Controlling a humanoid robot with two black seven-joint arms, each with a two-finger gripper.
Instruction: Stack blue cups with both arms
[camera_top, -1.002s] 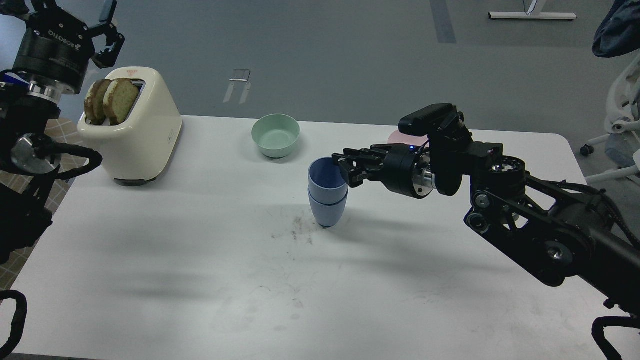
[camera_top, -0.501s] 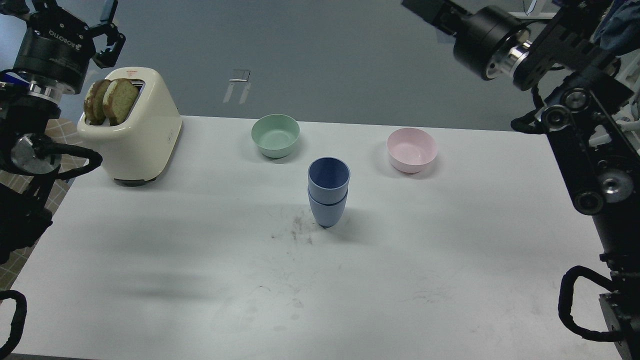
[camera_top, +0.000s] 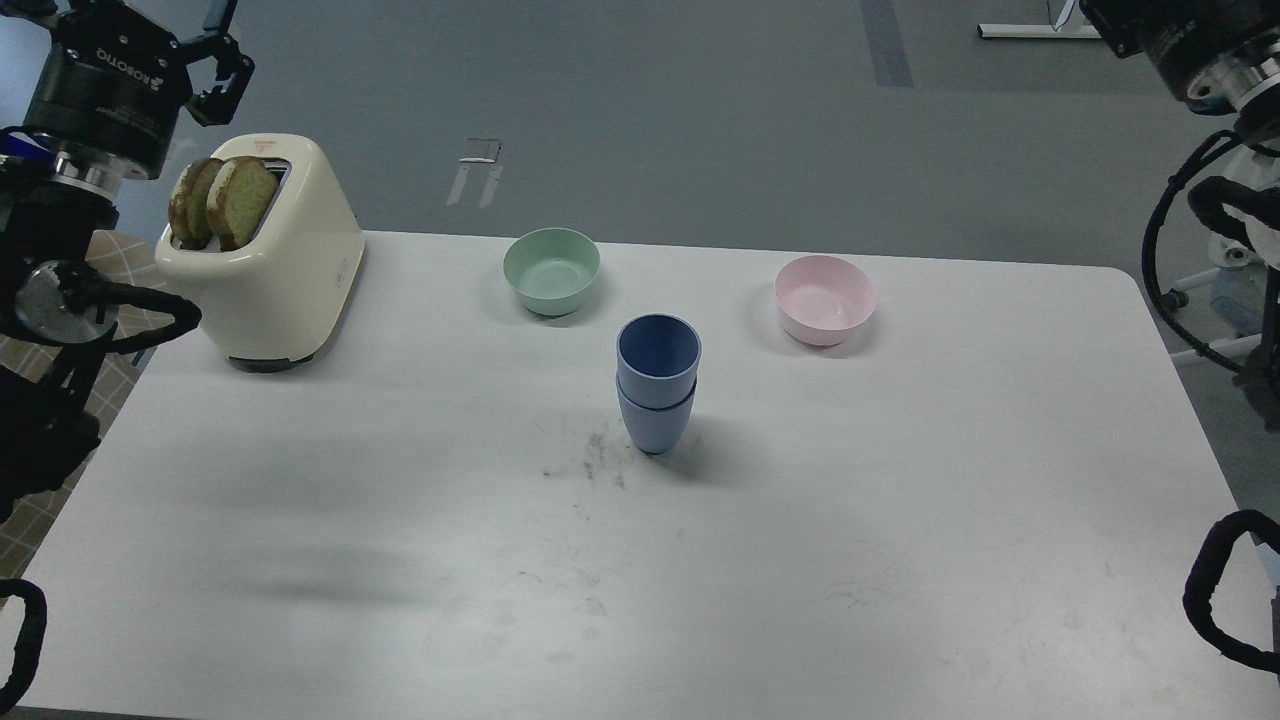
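Right arm (camera_top: 1200, 45) is showing only as a wrist stub at the top right corner; its pincer is cut off by the frame edge, out of view. Left arm (camera_top: 60, 200) is running up the left edge, lower links partly cropped. Left pincer (camera_top: 215, 45) is sitting at the top left above the toaster (camera_top: 265, 255), tips partly cut by the top edge; fingers look spread with nothing between them, touching nothing.

Blue cups (camera_top: 657, 385) are standing upright near the middle of the bench (camera_top: 800, 560), one nested inside the other, top cup looking empty. Both arms are well apart from the stack.

Green bowl (camera_top: 551, 270) is sitting behind-left of the cups, pink bowl (camera_top: 824, 299) behind-right, both looking empty. Toaster is holding two bread slices (camera_top: 222, 200) sticking out of its slots. Dark scuffs are marking the bench just left of the cups.
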